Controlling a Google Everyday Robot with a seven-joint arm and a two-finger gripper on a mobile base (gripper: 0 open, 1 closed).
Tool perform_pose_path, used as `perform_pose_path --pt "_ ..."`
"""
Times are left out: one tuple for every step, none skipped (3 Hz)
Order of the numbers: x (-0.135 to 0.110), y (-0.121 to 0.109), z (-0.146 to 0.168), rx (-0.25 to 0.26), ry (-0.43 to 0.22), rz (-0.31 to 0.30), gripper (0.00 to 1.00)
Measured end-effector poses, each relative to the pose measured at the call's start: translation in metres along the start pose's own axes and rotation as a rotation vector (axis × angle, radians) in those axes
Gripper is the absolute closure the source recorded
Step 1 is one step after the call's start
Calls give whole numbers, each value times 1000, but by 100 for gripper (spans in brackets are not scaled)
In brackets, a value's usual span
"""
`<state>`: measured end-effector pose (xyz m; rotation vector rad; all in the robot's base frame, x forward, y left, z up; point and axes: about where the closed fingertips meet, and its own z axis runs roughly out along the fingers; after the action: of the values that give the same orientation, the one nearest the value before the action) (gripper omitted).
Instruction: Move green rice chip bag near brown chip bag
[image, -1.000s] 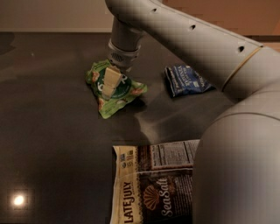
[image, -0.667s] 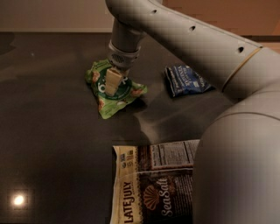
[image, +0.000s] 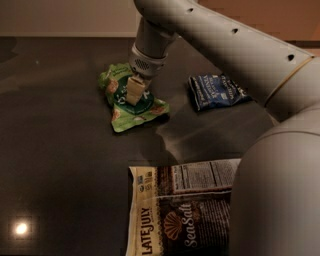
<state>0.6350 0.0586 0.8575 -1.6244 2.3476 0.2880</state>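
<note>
dark tabletop (image: 60, 150) bears the green rice chip bag (image: 145, 109), claw (image: 134, 91) touching it, grip unclear.

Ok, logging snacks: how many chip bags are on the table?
3. The green rice chip bag lies far centre under the pincer; the blue chip bag to its right; the brown chip bag at the near edge, partly behind the arm. Others may hide behind it.

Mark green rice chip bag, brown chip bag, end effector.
green rice chip bag (image: 135, 113), camera view, lower half
brown chip bag (image: 173, 223), camera view, shell emblem
end effector (image: 134, 94), camera view, tip, at green bag
</note>
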Motion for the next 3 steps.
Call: perform_pose_path --pt "8 7 -27 -32 -45 -32 100" --pt "20 19 -58 -63 -78 -85 100" --pt "38 34 -90 -93 -102 -143 100"
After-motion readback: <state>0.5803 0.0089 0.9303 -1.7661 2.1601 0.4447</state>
